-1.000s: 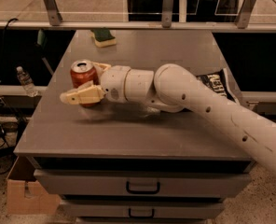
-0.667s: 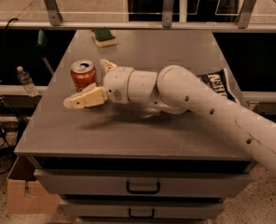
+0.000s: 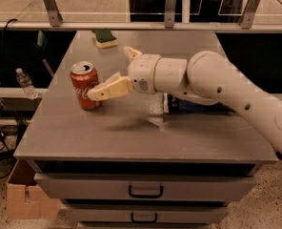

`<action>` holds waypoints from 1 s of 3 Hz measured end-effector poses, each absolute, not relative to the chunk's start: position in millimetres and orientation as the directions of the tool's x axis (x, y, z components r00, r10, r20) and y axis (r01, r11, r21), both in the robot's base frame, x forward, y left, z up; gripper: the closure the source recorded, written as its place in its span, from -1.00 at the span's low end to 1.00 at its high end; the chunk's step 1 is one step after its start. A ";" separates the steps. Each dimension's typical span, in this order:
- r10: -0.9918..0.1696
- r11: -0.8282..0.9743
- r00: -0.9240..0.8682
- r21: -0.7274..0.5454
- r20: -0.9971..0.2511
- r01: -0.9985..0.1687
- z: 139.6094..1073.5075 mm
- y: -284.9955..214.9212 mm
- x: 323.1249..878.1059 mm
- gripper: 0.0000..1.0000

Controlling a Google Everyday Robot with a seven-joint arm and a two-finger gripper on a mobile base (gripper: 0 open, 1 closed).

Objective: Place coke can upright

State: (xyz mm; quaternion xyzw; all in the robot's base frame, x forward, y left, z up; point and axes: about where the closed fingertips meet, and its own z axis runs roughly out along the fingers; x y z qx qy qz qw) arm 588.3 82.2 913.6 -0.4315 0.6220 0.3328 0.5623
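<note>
Dark blue bag (image 3: 191, 105) mostly hidden behind arm. Coke can (image 3: 85, 86) stood upright on left part of table (image 3: 84, 140). White script partly covered by near finger (image 3: 113, 87), unreadable. Gripper (image 3: 108, 73) just right of can, fingers spread wide, gripping nothing.

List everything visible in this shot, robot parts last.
coke can: one, red, upright on the left part of the table.
sponge: one, green and yellow, far edge of the table.
chip bag: one, dark blue, on the table, mostly hidden behind the arm.
table: one, grey, drawers below.
water bottle: one, clear, left of the table.
cardboard box: one, brown, floor at lower left.
arm: one, white, reaching in from the right.
gripper: one, cream, open, just right of the coke can.
</note>
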 end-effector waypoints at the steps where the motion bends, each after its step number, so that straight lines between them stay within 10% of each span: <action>1: -0.234 0.430 0.053 -0.152 -0.971 -0.890 942.2 22.5 596.6 -1.00; 3: -0.313 0.450 0.116 -0.255 -0.942 -0.856 986.0 -72.7 594.5 -1.00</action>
